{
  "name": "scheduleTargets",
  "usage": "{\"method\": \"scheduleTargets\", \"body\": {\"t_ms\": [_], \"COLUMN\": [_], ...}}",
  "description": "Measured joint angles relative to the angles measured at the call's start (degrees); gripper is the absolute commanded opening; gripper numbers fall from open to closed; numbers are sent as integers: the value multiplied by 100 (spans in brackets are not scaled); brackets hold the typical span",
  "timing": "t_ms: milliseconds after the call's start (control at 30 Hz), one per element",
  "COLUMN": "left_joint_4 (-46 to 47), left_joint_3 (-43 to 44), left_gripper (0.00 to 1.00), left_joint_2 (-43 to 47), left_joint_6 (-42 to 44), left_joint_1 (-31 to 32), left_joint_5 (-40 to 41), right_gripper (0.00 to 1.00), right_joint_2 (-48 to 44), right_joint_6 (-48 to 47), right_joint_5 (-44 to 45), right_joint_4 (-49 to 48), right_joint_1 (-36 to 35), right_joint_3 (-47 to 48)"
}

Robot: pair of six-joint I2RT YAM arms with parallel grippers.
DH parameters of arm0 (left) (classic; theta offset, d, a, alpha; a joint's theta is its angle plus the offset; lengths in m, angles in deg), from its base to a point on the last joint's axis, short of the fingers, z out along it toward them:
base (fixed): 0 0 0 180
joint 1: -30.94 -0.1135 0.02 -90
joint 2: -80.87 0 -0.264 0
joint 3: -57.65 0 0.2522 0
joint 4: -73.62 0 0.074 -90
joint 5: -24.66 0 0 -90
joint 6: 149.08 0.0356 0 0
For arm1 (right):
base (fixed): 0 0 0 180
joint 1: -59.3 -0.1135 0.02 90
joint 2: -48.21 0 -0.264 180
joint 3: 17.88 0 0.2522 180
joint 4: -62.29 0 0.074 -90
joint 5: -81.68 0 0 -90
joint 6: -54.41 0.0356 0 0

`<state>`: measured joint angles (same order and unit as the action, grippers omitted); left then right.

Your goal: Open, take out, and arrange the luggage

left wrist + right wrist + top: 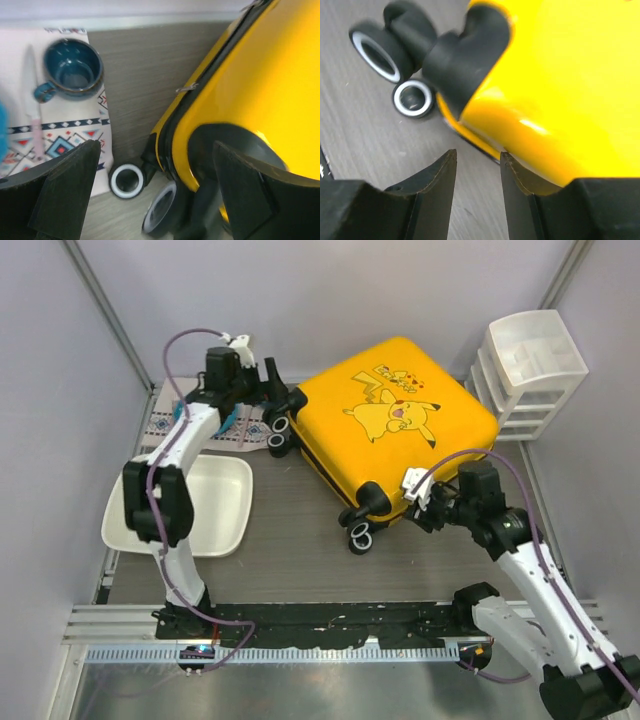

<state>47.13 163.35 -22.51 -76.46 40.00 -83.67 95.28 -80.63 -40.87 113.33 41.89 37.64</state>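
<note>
Top external: logs Pikachu suitcase (400,430) closed; left gripper (271,392) spread wide at wheel corner, right gripper (425,512) parted, empty. Judged opening step; next calls for catching zipper pull (187,88).

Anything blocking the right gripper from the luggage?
Nothing visible. The right gripper sits right at the lower edge of the luggage, beside its wheels, jaws part open, with the luggage's edge and table showing in the gap.
</note>
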Motion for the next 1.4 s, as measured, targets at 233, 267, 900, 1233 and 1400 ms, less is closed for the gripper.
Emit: {"method": "scheduleTargets", "body": {"t_ms": [233,267,900,1233,1400], "left_joint_4": [1043,944,-846,-1506,-1696], "left_joint_3": [-973,-1270,-1547,706,1690], "left_gripper": [97,93,59,74,78], "left_joint_2": [-238,81,361,-1344,-2039], "left_joint_6": [-787,-758,-334,308,822], "left_joint_1": [85,2,1091,1003,927], "left_joint_5": [603,699,1025,953,717], "right_gripper": [42,42,59,71,71], "right_joint_2": [-885,-997,1711,3816,4105], "right_joint_6": [297,385,3064,3342,3510], "right_joint_5": [745,870,1515,-748,-1198], "right_joint_4": [577,693,-203,-337,-385], "right_joint_1": [289,291,3915,5351,5355], "right_joint_3": [1001,1021,2444,3178,3206]}}
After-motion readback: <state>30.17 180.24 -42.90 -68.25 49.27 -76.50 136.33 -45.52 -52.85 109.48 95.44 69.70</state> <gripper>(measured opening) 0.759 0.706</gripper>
